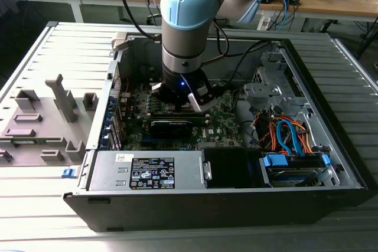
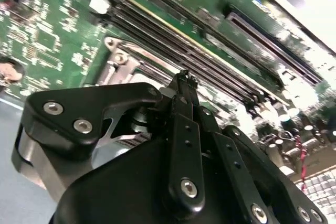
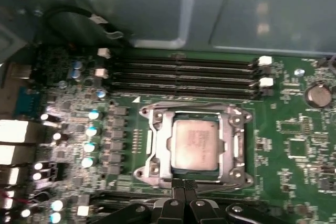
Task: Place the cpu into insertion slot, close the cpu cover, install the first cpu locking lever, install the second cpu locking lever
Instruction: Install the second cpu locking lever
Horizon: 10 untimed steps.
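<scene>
- In the first wrist view the gripper (image 3: 183, 183) showed at the bottom centre of the frame, its two black fingertips (image 3: 177, 184) pressed together with no gap, nothing held between them.
- The tips sat right at the lower edge of the insertion slot (image 3: 195, 148), at the metal frame's near rail; whether they touched it could not be told.
- The cpu (image 3: 195, 144) lay flat in the slot at mid-frame, its pale silvery top showing through the window of the cpu cover (image 3: 160, 145), which lay down flat over it.
- In the second wrist view the gripper (image 2: 185, 78) rose from the lower half of the frame, clenched fingers ending in a narrow point at centre, just over the middle of one side of the socket frame (image 2: 122, 59).
- Above the slot, toward the upper part of the first wrist view, four long black memory slots (image 3: 184, 77) ran side by side, near the frame's far edge.
- To the left of the slot stood a column of silver capacitors (image 3: 92, 129), just beside the socket; to the right the green circuit board (image 3: 294, 140) lay lower and more open.
- In the exterior view the arm (image 1: 186, 22) came down from top centre into the open computer case (image 1: 331, 146), the gripper (image 1: 192, 100) low over the board, case walls well apart on either side.
</scene>
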Each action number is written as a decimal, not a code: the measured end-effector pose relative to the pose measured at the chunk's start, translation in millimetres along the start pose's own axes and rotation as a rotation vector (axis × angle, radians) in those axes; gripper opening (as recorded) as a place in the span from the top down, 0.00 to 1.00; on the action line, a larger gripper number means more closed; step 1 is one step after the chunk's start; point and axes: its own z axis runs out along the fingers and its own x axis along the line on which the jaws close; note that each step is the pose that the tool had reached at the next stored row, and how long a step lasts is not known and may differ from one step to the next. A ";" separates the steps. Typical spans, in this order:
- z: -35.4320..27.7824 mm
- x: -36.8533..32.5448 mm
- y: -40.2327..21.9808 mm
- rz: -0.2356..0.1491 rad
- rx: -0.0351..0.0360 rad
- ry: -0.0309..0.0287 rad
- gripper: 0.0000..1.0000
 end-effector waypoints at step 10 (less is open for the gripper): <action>-0.3 25.8 -3.5 0.000 -0.0010 -0.0009 0.89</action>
